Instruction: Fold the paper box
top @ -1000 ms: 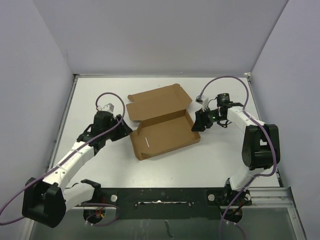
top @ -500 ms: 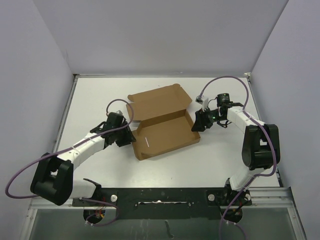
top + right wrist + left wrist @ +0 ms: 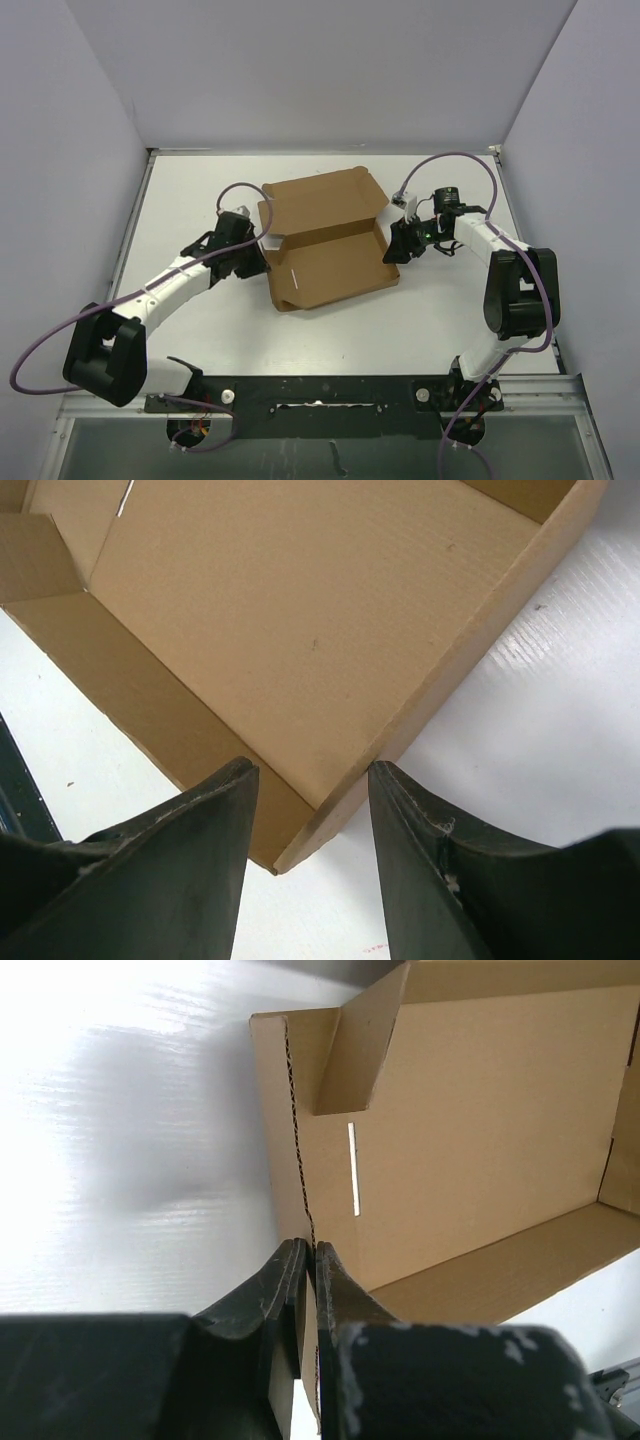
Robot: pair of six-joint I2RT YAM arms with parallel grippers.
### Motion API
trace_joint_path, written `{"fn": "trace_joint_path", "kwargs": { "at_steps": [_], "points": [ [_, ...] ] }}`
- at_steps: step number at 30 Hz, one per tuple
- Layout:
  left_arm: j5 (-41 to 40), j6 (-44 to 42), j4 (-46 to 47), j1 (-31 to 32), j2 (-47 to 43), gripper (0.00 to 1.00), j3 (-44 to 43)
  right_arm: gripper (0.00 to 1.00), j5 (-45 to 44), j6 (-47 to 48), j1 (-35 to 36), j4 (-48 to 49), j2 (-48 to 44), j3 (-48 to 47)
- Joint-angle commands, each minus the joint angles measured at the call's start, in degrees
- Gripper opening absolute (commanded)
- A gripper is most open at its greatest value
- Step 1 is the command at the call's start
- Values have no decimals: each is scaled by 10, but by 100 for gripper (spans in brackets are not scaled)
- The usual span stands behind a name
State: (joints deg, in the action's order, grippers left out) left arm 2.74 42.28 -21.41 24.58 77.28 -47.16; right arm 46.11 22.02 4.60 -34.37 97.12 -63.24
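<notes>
White table (image 3: 180, 200), glossy with glare; pale lavender walls (image 3: 320, 70) on three sides; dark rail (image 3: 330, 392) along near edge, possibly metal.

- The left arm (image 3: 165, 285) is wearing white shells between black joints.
- The right arm (image 3: 480, 236) is matching it.
- Purple cables (image 3: 455, 154) are trailing along both.
- The left gripper (image 3: 310, 1248) is showing matte black fingers (image 3: 265, 1295).

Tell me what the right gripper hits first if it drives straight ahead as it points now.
The cardboard box. The right gripper has its open jaws either side of the box's side wall near a corner, so pushing straight on would probably run that wall deeper between them. Depth is hard to judge.
</notes>
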Motion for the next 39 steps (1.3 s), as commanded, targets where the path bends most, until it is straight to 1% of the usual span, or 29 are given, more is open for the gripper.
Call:
{"fn": "trace_joint_path", "kwargs": {
  "at_steps": [1, 11, 18, 22, 33, 36, 39],
  "points": [
    [14, -20, 15, 14, -4, 2, -43, 49, 28, -10, 9, 12, 2, 2],
    [28, -55, 5, 38, 37, 1, -105, 49, 42, -20, 12, 16, 10, 2],
    [41, -58, 13, 46, 74, 4, -125, 49, 40, -25, 13, 18, 16, 1],
    [41, -55, 25, 47, 76, 9, -115, 49, 39, -24, 13, 17, 16, 1],
    [56, -32, 70, 42, 60, 26, -72, 49, 37, -22, 10, 15, 17, 0],
    [62, -21, 87, 36, 48, 31, -51, 49, 37, -21, 9, 13, 19, 0],
    [77, -16, 117, 25, 29, 33, -24, 49, 36, -20, 9, 13, 21, 0]
  ]
}}
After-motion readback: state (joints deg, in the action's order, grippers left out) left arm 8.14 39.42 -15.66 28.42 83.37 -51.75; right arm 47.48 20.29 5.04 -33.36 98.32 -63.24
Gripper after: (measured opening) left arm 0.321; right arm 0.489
